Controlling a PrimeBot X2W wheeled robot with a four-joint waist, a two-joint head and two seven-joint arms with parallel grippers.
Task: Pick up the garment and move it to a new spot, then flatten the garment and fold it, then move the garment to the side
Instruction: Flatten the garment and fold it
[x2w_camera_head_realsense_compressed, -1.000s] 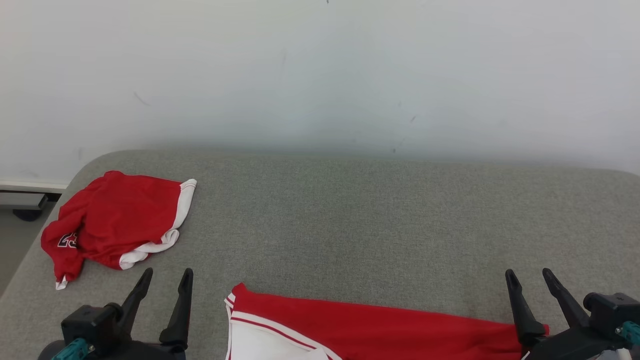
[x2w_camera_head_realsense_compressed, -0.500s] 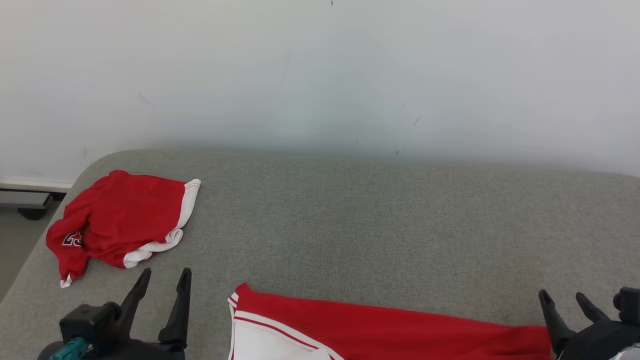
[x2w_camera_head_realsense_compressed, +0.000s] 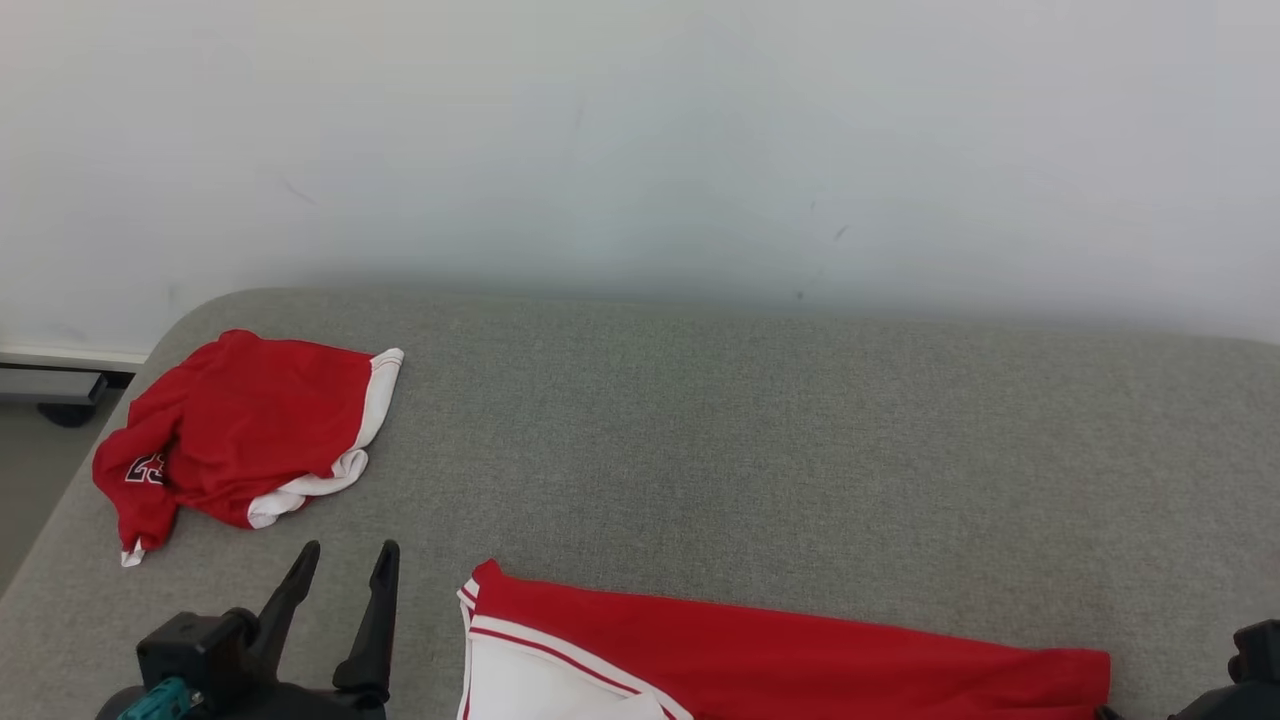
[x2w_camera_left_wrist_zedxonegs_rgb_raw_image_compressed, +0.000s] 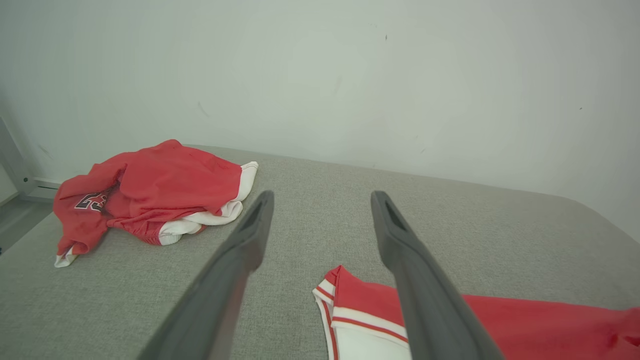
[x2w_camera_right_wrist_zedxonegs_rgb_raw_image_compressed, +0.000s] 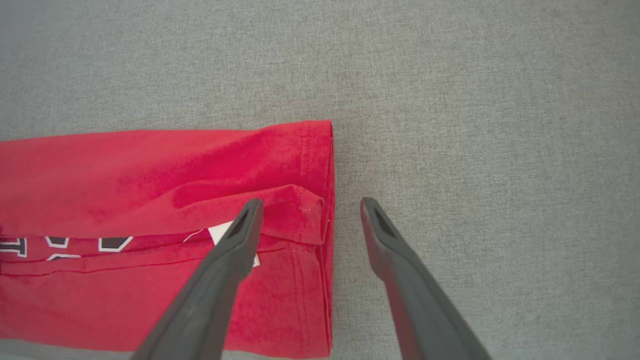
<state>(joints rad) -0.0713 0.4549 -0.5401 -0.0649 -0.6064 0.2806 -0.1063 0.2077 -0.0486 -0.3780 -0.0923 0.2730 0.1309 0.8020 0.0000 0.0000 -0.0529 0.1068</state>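
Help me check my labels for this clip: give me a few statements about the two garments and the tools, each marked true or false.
1. The left tool is open and holds nothing. True.
2. The crumpled garment lies at the right end of the grey surface. False: it lies at the far left, near the rounded corner.
3. The right tool is shut on the flat garment. False: it is open, with one finger over the garment's hemmed end and the other over bare grey surface.
4. The flat garment is red with white trim at its left end. True.
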